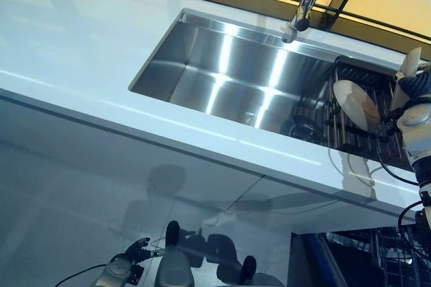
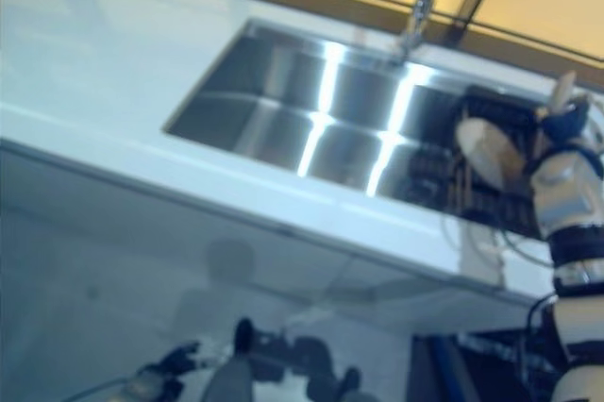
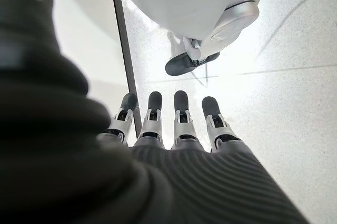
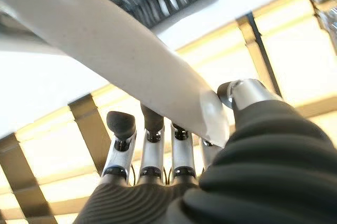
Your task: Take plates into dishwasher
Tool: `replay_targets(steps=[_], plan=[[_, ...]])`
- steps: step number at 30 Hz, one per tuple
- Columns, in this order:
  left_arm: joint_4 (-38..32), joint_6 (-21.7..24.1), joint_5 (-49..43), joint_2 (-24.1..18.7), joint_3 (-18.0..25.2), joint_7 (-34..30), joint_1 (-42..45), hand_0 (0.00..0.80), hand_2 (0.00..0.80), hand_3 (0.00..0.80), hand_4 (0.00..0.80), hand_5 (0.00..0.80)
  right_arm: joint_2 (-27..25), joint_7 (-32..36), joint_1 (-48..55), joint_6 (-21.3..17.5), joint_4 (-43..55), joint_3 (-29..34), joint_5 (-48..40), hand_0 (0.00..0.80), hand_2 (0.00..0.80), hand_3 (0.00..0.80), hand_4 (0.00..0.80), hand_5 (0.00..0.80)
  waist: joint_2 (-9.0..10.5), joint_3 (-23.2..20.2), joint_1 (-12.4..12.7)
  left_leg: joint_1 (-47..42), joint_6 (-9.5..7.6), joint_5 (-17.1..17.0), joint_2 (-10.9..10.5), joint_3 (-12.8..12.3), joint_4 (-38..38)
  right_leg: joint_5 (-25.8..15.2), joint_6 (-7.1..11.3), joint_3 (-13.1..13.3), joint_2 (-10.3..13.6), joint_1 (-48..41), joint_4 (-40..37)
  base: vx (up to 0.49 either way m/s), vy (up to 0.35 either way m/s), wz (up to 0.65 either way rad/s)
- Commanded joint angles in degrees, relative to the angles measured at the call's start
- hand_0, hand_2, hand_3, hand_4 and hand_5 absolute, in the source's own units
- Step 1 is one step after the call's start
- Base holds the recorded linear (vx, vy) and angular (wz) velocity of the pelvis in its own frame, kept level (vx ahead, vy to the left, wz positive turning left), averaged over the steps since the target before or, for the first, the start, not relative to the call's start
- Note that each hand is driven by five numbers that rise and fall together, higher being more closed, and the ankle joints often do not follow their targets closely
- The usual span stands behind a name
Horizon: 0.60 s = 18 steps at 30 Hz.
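A cream plate point(image 1: 355, 104) stands on edge in the dark dish rack point(image 1: 367, 78) at the right end of the sink. My right hand point(image 1: 413, 108) is right of that rack, and a second cream plate point(image 1: 410, 62) sticks up from it. In the right wrist view this plate point(image 4: 131, 56) runs edge-on between the thumb point(image 4: 247, 92) and the fingers point(image 4: 152, 150), pinched there. My left hand point(image 1: 128, 260) hangs low in front of the cabinet, far from the sink. Its fingers point(image 3: 181, 116) are straight and hold nothing.
A steel sink point(image 1: 229, 71) is set into the white counter point(image 1: 74, 44), with a faucet point(image 1: 306, 1) at its far rim. Below the counter's right end shows the wire rack of a dishwasher point(image 1: 387, 250). Glossy cabinet fronts point(image 1: 101, 179) face me below the counter edge.
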<state>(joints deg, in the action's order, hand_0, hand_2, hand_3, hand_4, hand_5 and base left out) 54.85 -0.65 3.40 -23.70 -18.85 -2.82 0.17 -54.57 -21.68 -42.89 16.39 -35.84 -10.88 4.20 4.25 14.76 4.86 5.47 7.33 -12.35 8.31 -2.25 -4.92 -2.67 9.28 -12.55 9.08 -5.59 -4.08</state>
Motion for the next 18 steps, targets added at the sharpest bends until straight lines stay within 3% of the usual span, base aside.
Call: replay_targets(steps=[1,14,18], plan=[[1.3,1.4,-0.7,0.5,-0.3,-0.2,0.7,0.000,0.000,0.000,0.000,0.000,-6.4,-3.8,-0.2,-4.5,5.6,1.6,-1.1,0.800,0.800,0.800,0.800,0.800,-0.14,-3.3,0.1,-6.1,-7.33,12.2,-7.6,-5.7,-0.1,0.4,-0.25,-0.2,-1.5,5.8,6.5,-0.024,0.083,-0.18],[3.7,0.0,-4.2,0.8,0.4,0.0,1.0,0.000,0.000,0.000,0.000,0.000,-8.3,-2.0,1.4,-9.7,13.5,5.0,-4.5,0.800,0.800,0.800,0.800,0.800,1.66,-5.5,-1.7,-8.1,-8.41,13.9,-8.7,-7.0,-0.1,-3.2,1.52,1.1,-0.4,6.4,6.2,-0.037,0.107,-0.17],[4.0,-1.8,-6.8,0.3,1.0,-0.5,1.4,0.000,0.000,0.000,0.000,0.000,-9.0,0.9,2.5,-9.8,18.7,6.8,-6.1,0.800,0.800,0.800,0.800,0.800,2.89,-6.1,-3.4,-10.3,-7.81,14.8,-8.7,-9.9,-0.1,-8.7,3.33,-0.6,1.4,8.3,5.8,-0.006,0.101,-0.36]])
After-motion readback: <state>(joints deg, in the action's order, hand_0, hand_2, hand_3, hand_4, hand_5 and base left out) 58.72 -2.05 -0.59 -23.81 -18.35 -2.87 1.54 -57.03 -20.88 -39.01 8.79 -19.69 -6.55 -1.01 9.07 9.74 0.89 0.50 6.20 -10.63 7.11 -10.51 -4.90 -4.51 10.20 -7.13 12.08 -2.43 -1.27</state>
